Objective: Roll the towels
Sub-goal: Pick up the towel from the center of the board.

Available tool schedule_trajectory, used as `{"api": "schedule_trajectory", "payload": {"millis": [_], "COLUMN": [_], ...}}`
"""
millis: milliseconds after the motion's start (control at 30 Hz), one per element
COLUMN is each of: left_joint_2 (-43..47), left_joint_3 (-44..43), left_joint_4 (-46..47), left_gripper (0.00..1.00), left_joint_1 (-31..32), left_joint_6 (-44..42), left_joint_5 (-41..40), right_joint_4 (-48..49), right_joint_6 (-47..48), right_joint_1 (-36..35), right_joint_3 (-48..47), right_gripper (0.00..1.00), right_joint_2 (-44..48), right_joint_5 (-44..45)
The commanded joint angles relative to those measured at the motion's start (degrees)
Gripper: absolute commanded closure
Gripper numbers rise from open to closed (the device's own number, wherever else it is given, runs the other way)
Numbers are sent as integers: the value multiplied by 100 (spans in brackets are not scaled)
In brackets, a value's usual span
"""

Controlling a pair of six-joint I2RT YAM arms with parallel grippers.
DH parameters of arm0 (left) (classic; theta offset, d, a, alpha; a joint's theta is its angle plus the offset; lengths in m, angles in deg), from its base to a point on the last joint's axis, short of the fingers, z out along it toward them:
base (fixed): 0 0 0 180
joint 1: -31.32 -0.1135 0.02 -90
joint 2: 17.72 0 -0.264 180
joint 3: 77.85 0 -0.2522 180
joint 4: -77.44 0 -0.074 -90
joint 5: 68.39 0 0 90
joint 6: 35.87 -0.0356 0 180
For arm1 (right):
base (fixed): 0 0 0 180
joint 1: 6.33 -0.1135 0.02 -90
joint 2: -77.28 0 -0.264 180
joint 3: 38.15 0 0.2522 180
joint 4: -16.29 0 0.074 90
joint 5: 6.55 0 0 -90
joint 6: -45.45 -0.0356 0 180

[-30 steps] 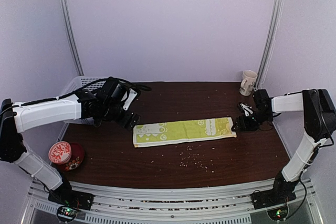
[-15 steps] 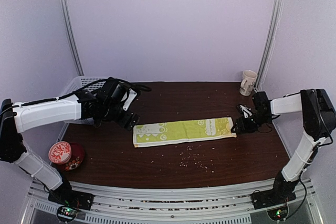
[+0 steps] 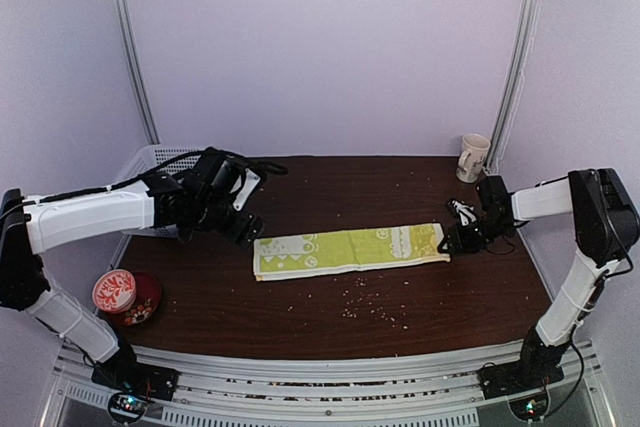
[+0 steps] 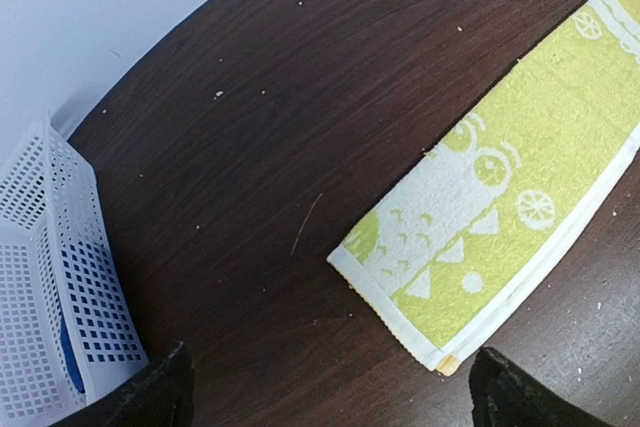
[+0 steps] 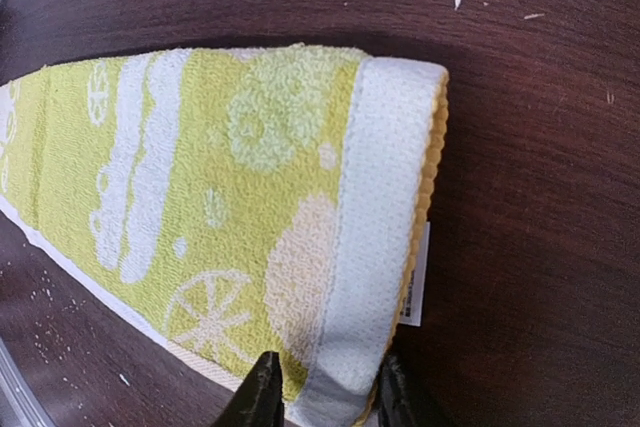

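The yellow-green towel [image 3: 350, 250] lies flat near the middle of the dark wooden table [image 3: 330, 187]. It is folded into a long, narrow strip running left to right and tilted slightly, with its right end farther back. Its terry surface carries a pale white pattern of citrus slices, dots, triangles and a small owl-like figure. A white hem [image 5: 385, 197] crosses the right end, a yellow edge shows beneath it, and a small white label [image 5: 413, 282] sticks out at that edge.

The right gripper [image 3: 458, 239] sits low at the towel's right end. In the right wrist view its fingertips [image 5: 262, 387] are drawn close together on either side of the hem's corner, and the cloth lies in the gap between them; they are closing on the towel but not yet pinching it.

The left gripper [image 3: 250, 229] hangs just off the towel's left end, not touching it. Its fingertips [image 4: 165, 387] are spread wide with only bare table between them.

A white perforated basket [image 3: 150, 159] stands behind the left arm at the table's back left. A patch of blue [image 4: 68, 352] shows through its holes, too little to identify. Pale crumbs [image 3: 368, 305] are scattered in front of the towel. A light mug [image 3: 473, 156] stands at the back right corner, and a red-and-white cup [image 3: 115, 289] sits at the near left edge.
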State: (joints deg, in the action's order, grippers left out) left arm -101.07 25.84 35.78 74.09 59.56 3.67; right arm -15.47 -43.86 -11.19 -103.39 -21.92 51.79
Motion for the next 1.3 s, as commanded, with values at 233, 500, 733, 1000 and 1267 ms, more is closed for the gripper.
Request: {"api": "schedule_trajectory", "payload": {"millis": [233, 500, 733, 1000, 1267], "left_joint_2": [179, 153, 153, 170, 158], "left_joint_3": [16, 14, 20, 29, 36], "left_joint_4": [241, 234, 236, 231, 233], "left_gripper": [2, 2, 2, 2, 2], "left_joint_1": [5, 4, 4, 4, 4], "left_joint_6": [-88, -98, -80, -77, -82], "left_joint_5": [-87, -88, -52, -2, 32], "right_joint_4": [-216, -251, -266, -344, -451], "right_joint_6": [-174, -183, -113, 120, 230], "right_joint_1": [-67, -67, -70, -72, -103], "right_joint_3": [192, 44, -208, -343, -445], "right_gripper": [82, 100, 100, 100, 100], "right_joint_2": [-375, -466, 136, 671, 820], "right_joint_5": [482, 587, 1251, 1228, 1037]}}
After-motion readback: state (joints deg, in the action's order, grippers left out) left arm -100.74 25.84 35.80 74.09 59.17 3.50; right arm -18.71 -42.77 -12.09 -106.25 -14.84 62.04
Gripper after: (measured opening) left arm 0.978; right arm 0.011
